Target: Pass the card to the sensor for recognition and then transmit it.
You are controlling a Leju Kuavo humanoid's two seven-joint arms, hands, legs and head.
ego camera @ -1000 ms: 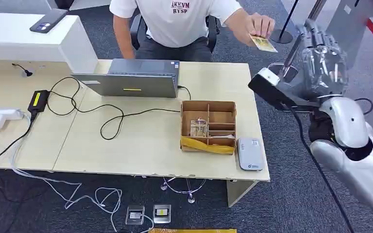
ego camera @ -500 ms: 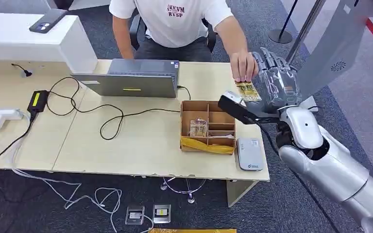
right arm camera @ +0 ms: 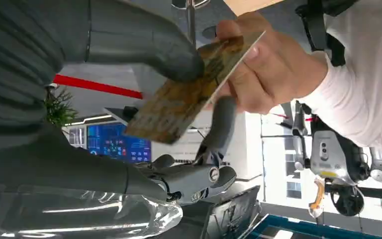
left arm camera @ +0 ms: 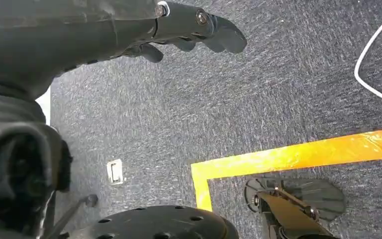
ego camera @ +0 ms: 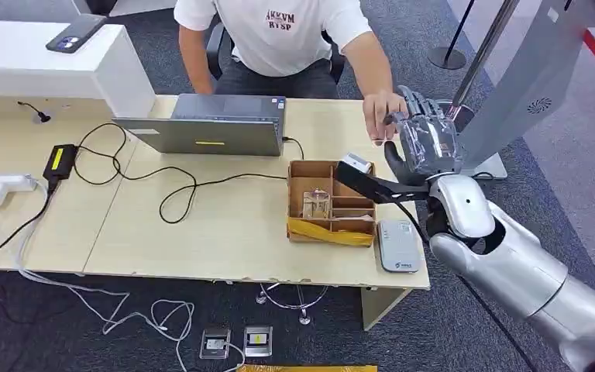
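Card: the card [right arm camera: 189, 92] lies between the person's hand [ego camera: 380, 116] and the right hand [ego camera: 426, 143], above the desk's far right corner; the right wrist view shows it best.

Right hand fingers: the thick thumb [right arm camera: 144, 47] lies on one face of the card and a darker finger [right arm camera: 221, 124] crosses behind the other face. It looks like a pinch forming, but I cannot tell whether the robot bears the card yet, since the person's fingers are on its far end.

Key relation: the card's long axis runs from the robot's palm out toward the person, so each side has one end. The right hand is the nearer one by far.

Left hand: the left hand [left arm camera: 179, 25] hangs over the carpet, fingers loosely curled with nothing in them (no part in this step).

Sensor: the sensor [ego camera: 399, 244] is the small white-grey pad at the desk's near right corner, just beside the cardboard box [ego camera: 333, 201] and well below the handover.

Judgement: the handover is underway; scanning comes next, a lowering toward the near corner once the person lets go.
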